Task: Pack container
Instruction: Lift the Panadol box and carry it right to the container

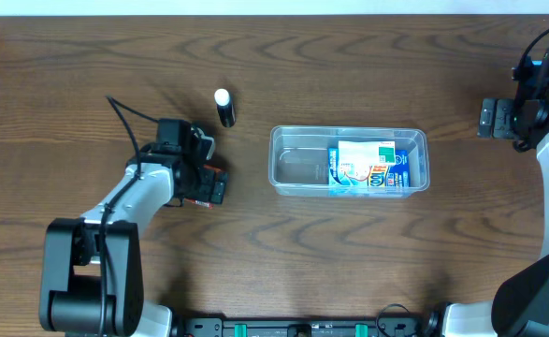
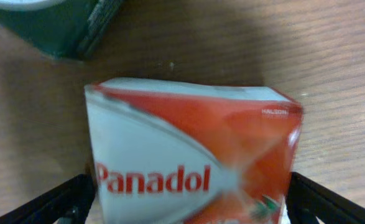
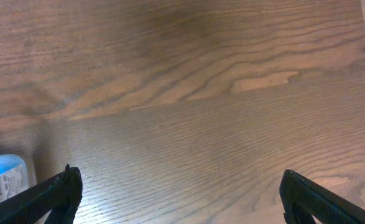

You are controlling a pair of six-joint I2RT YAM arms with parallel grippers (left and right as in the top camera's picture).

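Panadol box [image 2: 191, 165], red and white, fills the left wrist view and sits squarely between the two dark fingers [image 2: 58, 202] of the left end effector [image 1: 206, 183]. One finger stands beside each short side. The box is blurred, so I cannot tell whether they are clenched on it or only bracketing it. The straddle makes sense as a pick-up: taking the box by its short ends leaves the long faces free for lowering it into a tub.

Overhead, the container [image 1: 297, 168] lies on the tabletop [image 1: 283, 253] well off to the side of that end effector, towards the other arm. A blue printed box [image 1: 400, 176] topped by a white and green pack [image 1: 366, 154] fills the half farther from the left end effector. The nearer half is bare, which I judge to be the slot for the Panadol box. A small dark stick with a white cap [image 1: 223, 106] lies apart from the left end effector, not yet packed.

The right end effector [image 3: 179, 199] is released, its fingers spread wide over bare wood and holding nothing. It is parked beyond the container's far end, probably to keep the tub's approach clear.

Only the left wrist view reads the brand and shows how the fingers sit around the box. Only the overhead view shows the container's free space. The right wrist view adds just a blue printed corner [image 3: 2, 177] at its edge.
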